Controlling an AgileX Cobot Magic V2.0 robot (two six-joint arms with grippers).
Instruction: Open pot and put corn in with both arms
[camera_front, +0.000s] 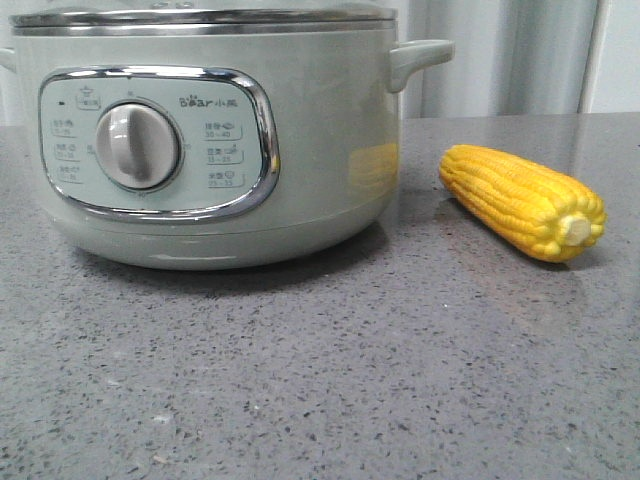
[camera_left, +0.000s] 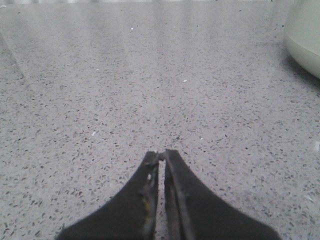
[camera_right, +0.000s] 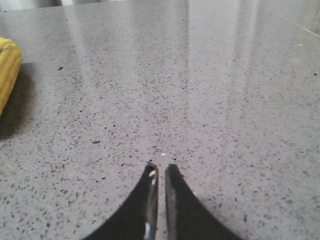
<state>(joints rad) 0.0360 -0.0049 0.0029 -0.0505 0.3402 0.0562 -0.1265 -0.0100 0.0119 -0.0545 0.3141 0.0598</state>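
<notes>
We hold both the left gripper (camera_left: 161, 154) and right gripper (camera_right: 159, 167) low over the counter (camera_front: 300, 400), fingers pressed together and empty, since the corn (camera_front: 525, 200) lies just beside the pot (camera_front: 200, 130), whose lid seems on.

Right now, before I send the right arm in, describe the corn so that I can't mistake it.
Find the big sage-green pot with the grey dial on the grey speckled counter. To its right, apart from it, the corn lies on its side with its pale stub end toward the camera. It is the only bright yellow thing there.
</notes>
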